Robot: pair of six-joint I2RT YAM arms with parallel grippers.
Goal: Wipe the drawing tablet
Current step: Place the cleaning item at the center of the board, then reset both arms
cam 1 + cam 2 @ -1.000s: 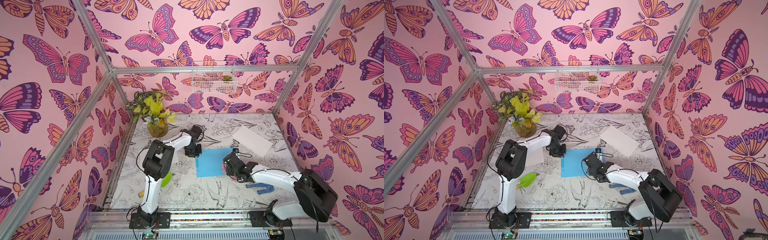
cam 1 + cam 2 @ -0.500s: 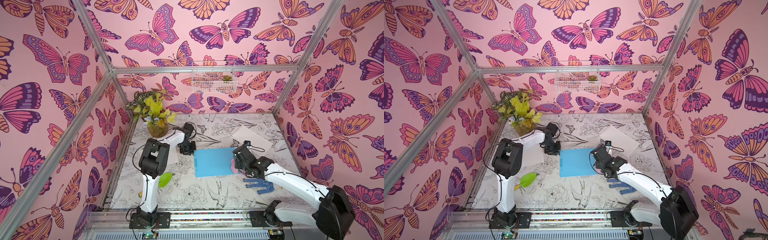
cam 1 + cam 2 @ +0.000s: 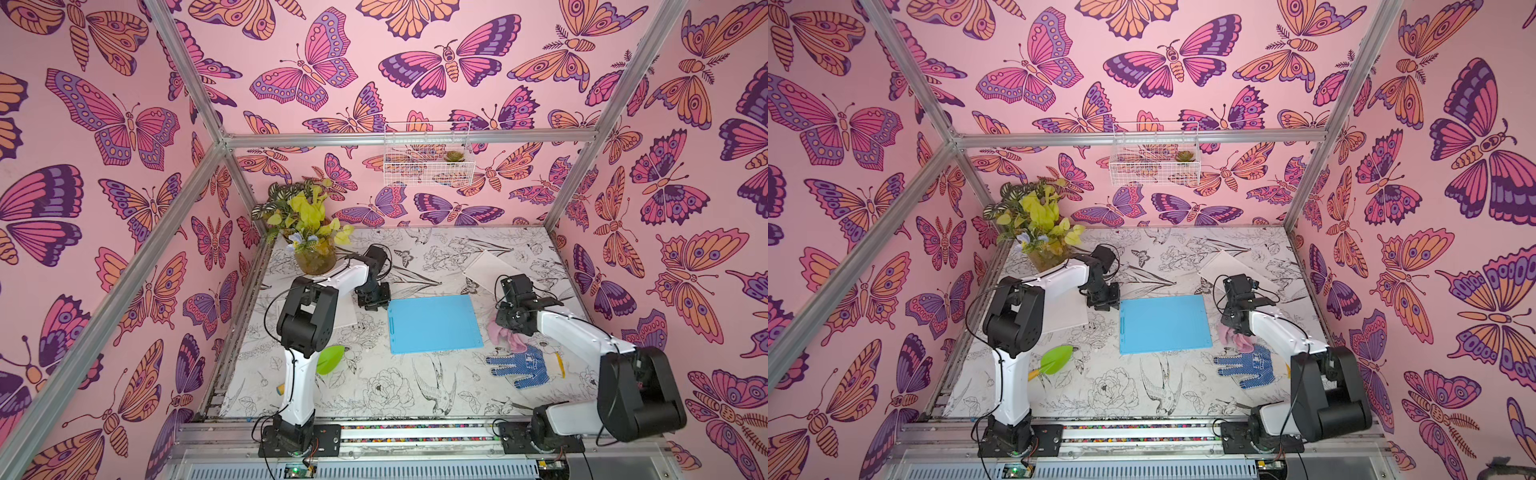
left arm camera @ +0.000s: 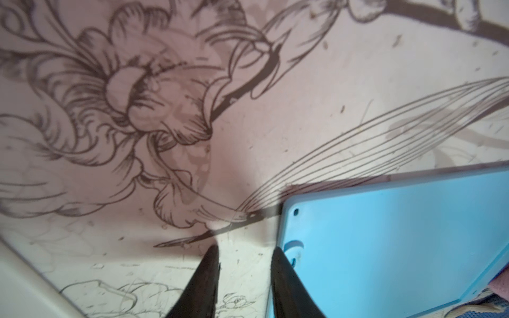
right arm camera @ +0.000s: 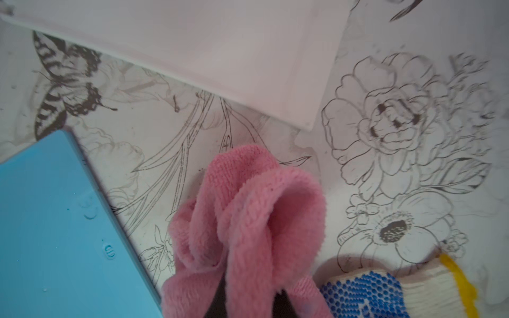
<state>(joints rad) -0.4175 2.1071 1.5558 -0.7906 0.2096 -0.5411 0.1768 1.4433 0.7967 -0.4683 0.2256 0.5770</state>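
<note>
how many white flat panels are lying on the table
2. back white panel lies beyond the right arm; left white panel lies partly under the left arm, beside the drawing tablet.

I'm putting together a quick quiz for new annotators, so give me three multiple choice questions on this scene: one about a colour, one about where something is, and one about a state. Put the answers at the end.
1. The drawing tablet is:
A. red
B. white
C. light blue

2. The pink cloth is:
A. spread on top of the tablet
B. off the tablet, beside it and next to the glove
C. folded under the tablet

3. The left gripper is:
A. open and empty
B. shut on the tablet
C. holding the cloth

Answers:
1. C: the tablet's whole surface shows light blue in both top views.
2. B: the cloth is bunched just past the tablet's edge, close to the glove.
3. A: the left wrist view shows its jaws apart with nothing between them, and the tablet's corner lies to one side.
</note>
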